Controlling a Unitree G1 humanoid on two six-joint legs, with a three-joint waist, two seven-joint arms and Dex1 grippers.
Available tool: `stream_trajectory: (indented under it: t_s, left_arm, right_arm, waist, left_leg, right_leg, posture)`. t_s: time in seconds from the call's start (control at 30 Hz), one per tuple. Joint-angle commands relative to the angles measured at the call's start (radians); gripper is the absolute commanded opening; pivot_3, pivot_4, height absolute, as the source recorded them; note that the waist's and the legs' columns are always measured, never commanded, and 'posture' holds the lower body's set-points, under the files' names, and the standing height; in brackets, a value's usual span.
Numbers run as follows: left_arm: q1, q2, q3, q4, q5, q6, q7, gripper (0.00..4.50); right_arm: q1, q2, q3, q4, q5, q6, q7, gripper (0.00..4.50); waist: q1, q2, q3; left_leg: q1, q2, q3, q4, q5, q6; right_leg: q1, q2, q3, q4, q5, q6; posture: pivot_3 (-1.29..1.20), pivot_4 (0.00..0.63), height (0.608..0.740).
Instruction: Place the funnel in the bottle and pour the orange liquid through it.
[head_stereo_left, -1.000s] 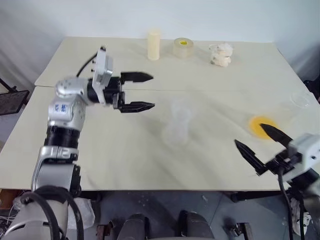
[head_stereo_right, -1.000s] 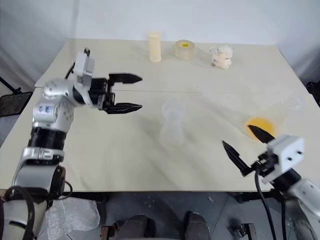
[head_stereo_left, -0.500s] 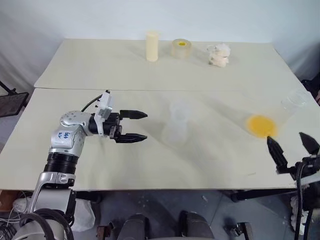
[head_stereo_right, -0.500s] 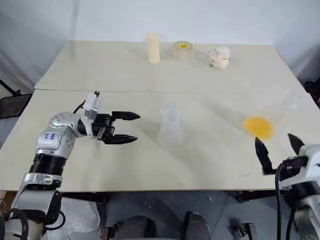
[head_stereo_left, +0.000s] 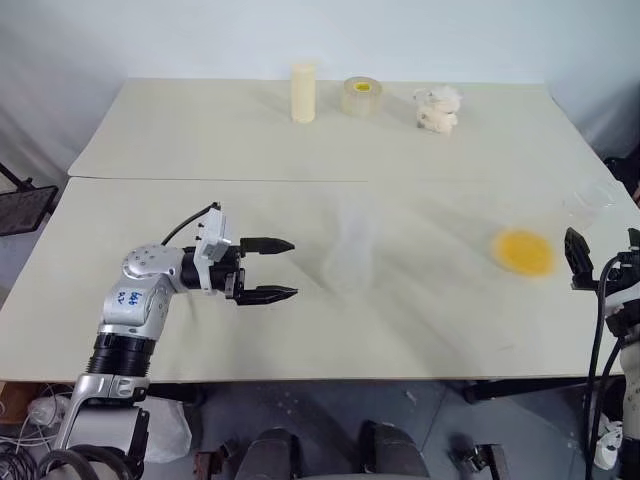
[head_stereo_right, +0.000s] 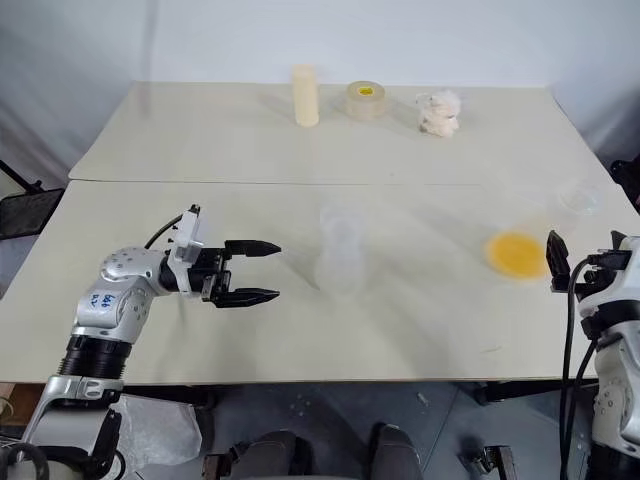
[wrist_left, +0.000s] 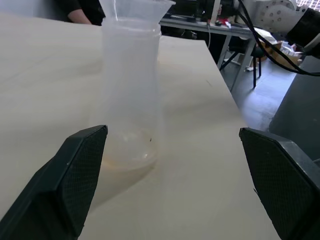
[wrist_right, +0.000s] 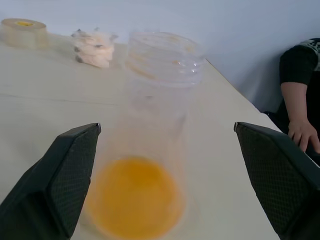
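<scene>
Both grippers, left and right, wide open, empty.

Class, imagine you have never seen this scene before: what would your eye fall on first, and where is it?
The bright patch of orange liquid stands out at once, sitting in a clear container near the table's right edge, just ahead of the open right gripper. Next comes the open left gripper, pointing across the pale table at the see-through bottle in the middle, with the funnel in its neck.

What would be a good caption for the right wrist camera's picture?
Open right claw faces a clear container holding orange liquid on the table.
</scene>
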Motion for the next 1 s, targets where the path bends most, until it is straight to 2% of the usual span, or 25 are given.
stream_trajectory:
  t_s: [0.03, 0.27, 0.5, 0.7, 0.87, 1.0]
  left_arm:
    - [0.01, 0.004, 0.023, -0.065, -0.028, 0.009, 0.012, 4.48]
    - [0.006, 0.006, 0.027, -0.081, -0.026, 0.016, 0.017, 4.48]
    - [0.001, 0.006, 0.026, -0.089, -0.026, 0.023, 0.025, 4.48]
    - [-0.005, 0.009, 0.027, -0.085, -0.025, 0.029, 0.021, 4.5]
    - [-0.011, 0.008, 0.029, -0.076, -0.025, 0.027, 0.016, 4.5]
    - [-0.022, 0.003, 0.037, -0.051, -0.033, 0.012, -0.003, 4.5]
  right_arm:
    - [-0.059, -0.028, 0.005, 0.062, -0.023, -0.062, 0.006, 4.5]
    - [-0.208, -0.037, 0.035, 0.241, -0.063, -0.148, 0.004, 4.5]
    - [-0.297, -0.031, 0.07, 0.356, -0.087, -0.212, 0.0, 4.5]
    - [-0.307, 0.001, 0.07, 0.331, -0.047, -0.221, -0.012, 2.52]
    - [-0.261, 0.029, 0.075, 0.195, -0.017, -0.194, -0.021, 2.45]
    - [-0.231, 0.012, 0.168, -0.062, -0.056, -0.091, -0.048, 2.45]
  waist:
    - [0.0, 0.0, 0.0]
    - [-0.002, 0.002, 0.0]
    - [-0.005, 0.003, 0.001]
    - [-0.006, 0.004, 0.002]
    - [-0.008, 0.006, 0.003]
    - [-0.014, 0.011, 0.005]
  left_leg:
    - [0.0, 0.0, 0.0, 0.001, 0.0, 0.0]
    - [0.0, 0.0, 0.0, 0.001, 0.0, 0.0]
    - [0.0, 0.0, -0.001, 0.001, 0.0, 0.0]
    - [-0.001, 0.0, -0.001, 0.001, 0.0, 0.0]
    - [-0.001, 0.001, -0.001, 0.0, 0.0, 0.0]
    - [-0.002, 0.001, -0.001, 0.001, 0.0, 0.0]
  right_leg:
    - [0.0, 0.0, 0.0, 0.0, 0.0, 0.0]
    - [0.0, 0.0, 0.0, 0.0, 0.0, 0.0]
    - [0.0, 0.0, 0.0, 0.0, 0.0, 0.0]
    - [0.0, 0.0, 0.0, 0.0, 0.0, 0.0]
    - [0.0, 0.0, 0.0, 0.0, 0.0, 0.0]
    - [-0.001, 0.0, 0.0, 0.0, 0.0, 0.0]
  posture:
    - [0.0, 0.15, 0.74]
    - [0.0, 0.15, 0.74]
    - [0.0, 0.15, 0.74]
    - [0.0, 0.15, 0.74]
    - [0.0, 0.15, 0.74]
    - [0.0, 0.15, 0.74]
